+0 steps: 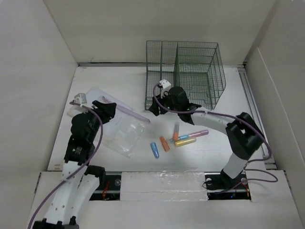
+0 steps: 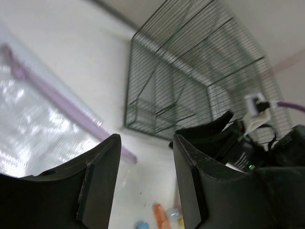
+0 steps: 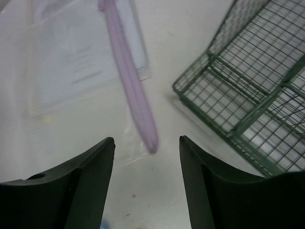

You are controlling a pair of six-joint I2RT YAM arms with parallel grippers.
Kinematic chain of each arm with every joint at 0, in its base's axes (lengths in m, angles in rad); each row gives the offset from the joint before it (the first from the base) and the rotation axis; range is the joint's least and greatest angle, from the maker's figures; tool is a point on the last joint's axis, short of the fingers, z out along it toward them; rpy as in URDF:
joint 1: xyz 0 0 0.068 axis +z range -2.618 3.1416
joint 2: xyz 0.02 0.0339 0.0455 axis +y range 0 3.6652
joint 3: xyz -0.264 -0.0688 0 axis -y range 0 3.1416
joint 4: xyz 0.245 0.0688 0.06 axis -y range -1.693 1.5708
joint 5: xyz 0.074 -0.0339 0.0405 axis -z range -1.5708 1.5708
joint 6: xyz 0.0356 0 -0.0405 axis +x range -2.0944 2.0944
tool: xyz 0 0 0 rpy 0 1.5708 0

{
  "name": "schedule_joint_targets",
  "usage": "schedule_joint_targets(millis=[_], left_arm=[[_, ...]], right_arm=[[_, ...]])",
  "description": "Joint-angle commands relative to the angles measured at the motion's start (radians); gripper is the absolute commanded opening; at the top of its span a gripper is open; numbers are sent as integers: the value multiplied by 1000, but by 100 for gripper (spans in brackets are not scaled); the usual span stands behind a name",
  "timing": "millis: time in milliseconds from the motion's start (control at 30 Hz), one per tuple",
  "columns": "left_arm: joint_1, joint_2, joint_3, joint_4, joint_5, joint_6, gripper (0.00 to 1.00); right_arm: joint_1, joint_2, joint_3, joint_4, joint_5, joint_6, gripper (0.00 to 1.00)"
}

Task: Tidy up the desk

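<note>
Desk [image 1: 112, 81]: markers [image 1: 185, 141] near basket [image 1: 186, 71] front, full cluster only in top view. Bag [image 1: 121, 131] left of basket, print blurred. Left gripper [image 2: 145, 181], right gripper [image 3: 147, 181]: jaws spread.

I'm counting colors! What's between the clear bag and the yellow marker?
A blue marker and an orange marker, seen in the top view.

The right hand [image 3: 147, 141] has its two dark fingers spread over the white table [image 3: 186, 38], with nothing gripped. Ahead lies a clear bag [image 3: 81, 71], blurred, perhaps holding paper, with a purple strip [image 3: 128, 81] along one edge. The corner of a green wire basket [image 3: 248, 90] sits at the right.
</note>
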Motion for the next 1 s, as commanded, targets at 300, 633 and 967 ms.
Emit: schedule_joint_targets(millis=[300, 633, 967], left_arm=[[2, 341, -191, 273, -38, -75, 43], [-349, 559, -21, 192, -505, -66, 43], [-33, 518, -176, 350, -123, -132, 48]], right_arm=[[-21, 230, 23, 209, -43, 97, 62], [12, 312, -5, 277, -49, 140, 56], [49, 340, -15, 303, -66, 143, 48]])
